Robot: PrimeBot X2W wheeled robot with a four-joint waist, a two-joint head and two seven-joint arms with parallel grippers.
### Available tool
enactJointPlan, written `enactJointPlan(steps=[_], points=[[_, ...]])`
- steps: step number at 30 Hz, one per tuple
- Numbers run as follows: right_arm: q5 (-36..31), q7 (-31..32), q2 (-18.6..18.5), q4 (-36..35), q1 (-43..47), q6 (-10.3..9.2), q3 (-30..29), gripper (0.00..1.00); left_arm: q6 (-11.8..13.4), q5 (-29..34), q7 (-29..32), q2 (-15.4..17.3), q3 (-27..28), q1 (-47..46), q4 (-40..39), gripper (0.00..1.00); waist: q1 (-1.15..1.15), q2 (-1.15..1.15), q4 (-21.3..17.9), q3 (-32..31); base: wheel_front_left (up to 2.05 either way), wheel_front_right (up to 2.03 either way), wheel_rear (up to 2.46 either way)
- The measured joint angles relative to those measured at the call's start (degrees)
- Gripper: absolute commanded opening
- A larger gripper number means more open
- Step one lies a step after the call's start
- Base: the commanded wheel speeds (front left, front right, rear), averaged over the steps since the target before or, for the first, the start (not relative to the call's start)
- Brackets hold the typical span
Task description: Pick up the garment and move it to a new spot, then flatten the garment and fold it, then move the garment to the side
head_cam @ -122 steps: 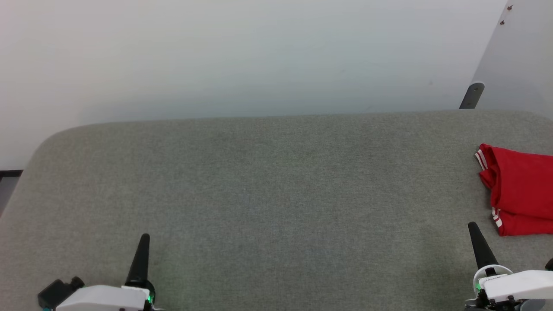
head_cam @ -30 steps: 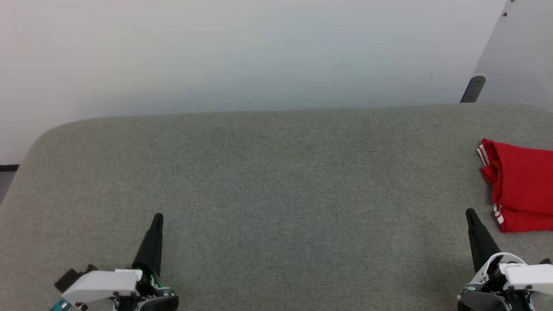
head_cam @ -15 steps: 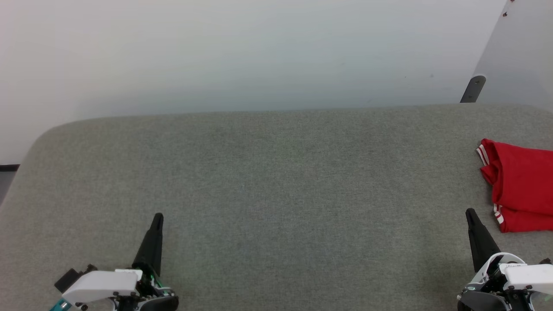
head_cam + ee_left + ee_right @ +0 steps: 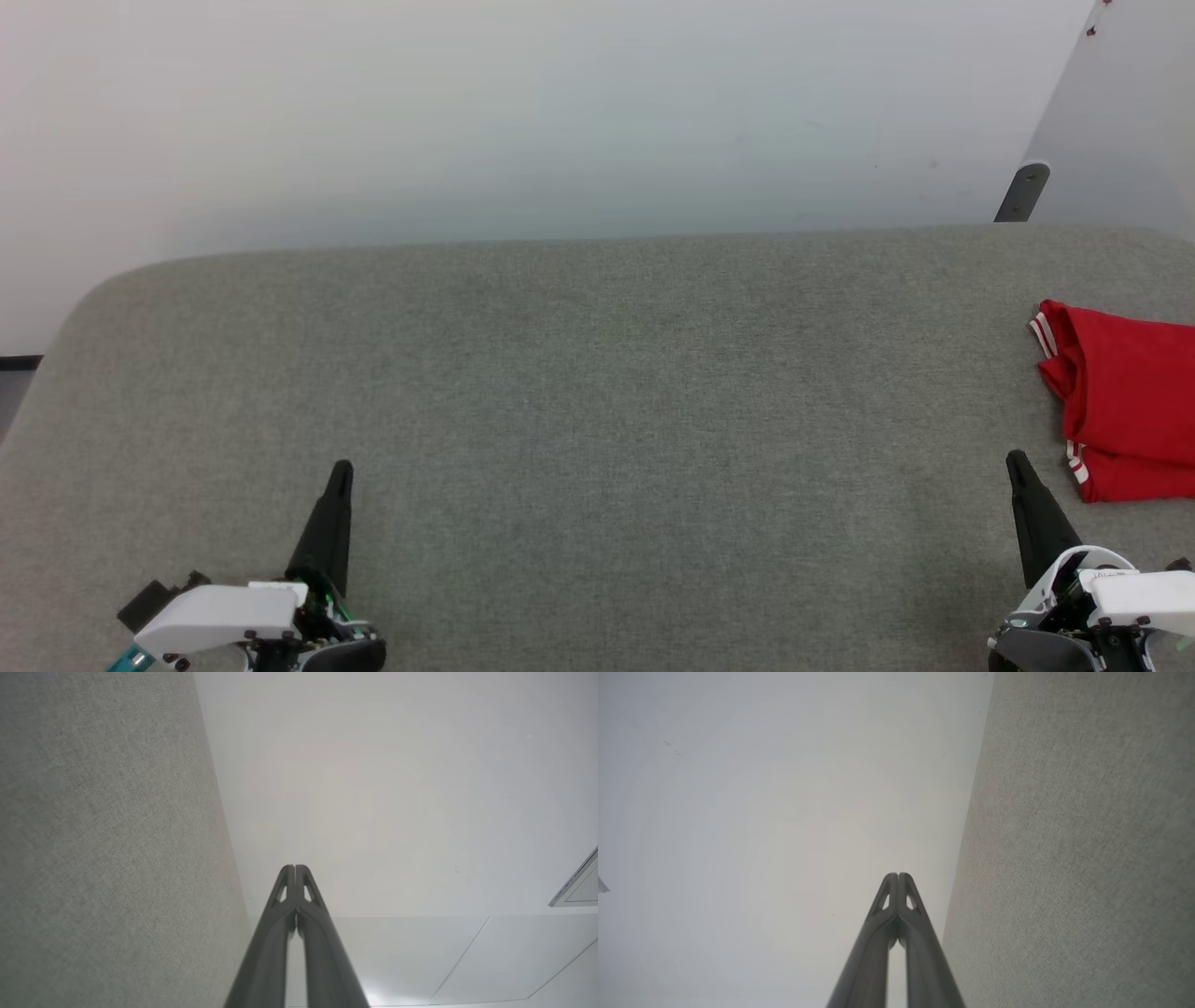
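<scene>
Garment point(image 4: 1125, 401) sits at the right edge of the head view, partly cut off, just up-right of my right gripper point(image 4: 1014, 461). My left gripper point(image 4: 342, 469) at lower left is well apart, so the right arm looks nearer. Both grippers are fully closed and empty. The garment is a folded red bundle on the grey surface point(image 4: 597, 392), white-striped trim on its left edge, visible part running up-down.

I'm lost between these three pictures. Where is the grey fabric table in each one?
Head view: the grey table spans the lower part, with the garment at its right edge.
Left wrist view: the grey table runs down the left side.
Right wrist view: the grey table runs down the right side.
Shared landmark: the pale wall behind the table.
</scene>
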Motion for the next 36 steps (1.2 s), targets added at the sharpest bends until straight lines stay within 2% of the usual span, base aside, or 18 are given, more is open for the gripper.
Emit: enactJointPlan(steps=[36], points=[[0.0, 0.0, 0.0, 0.0, 0.0, 0.00, 0.0, 0.00, 0.0, 0.0, 0.0, 0.0, 0.0, 0.0, 0.0, 0.00, 0.00, 0.00, 0.0, 0.0, 0.00, 0.00, 0.00]])
